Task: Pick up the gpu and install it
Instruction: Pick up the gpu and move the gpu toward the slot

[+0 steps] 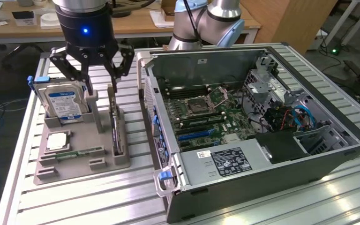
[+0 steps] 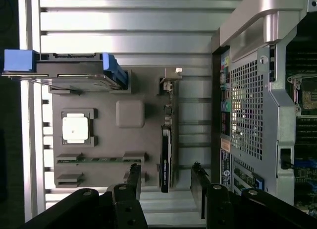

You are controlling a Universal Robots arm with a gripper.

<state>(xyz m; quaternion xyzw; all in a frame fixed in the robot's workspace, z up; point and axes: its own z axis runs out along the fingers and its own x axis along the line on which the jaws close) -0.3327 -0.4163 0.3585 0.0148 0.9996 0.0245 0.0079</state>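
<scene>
The gpu [image 1: 116, 127] is a thin dark card standing on edge in a slot of the grey holder [image 1: 99, 137], with its silvery bracket end toward the back. My gripper [image 1: 101, 87] hangs open just above the card's far end. In the wrist view the gpu [image 2: 166, 150] shows edge-on, and my gripper [image 2: 166, 175] has one dark finger on each side of the card's line, not touching it. The open computer case [image 1: 249, 117] lies at the exterior view's right, its motherboard [image 1: 208, 117] and blue card slots [image 1: 196, 135] exposed.
On the same holder [image 2: 130, 113] stand a silver hard drive with a blue label [image 1: 64, 101] [image 2: 74, 73], a square processor [image 1: 56, 140] [image 2: 75, 127] and a narrow green memory stick [image 1: 80, 153] [image 2: 99, 159]. The case's perforated rear panel [image 2: 247, 115] is close beside the holder.
</scene>
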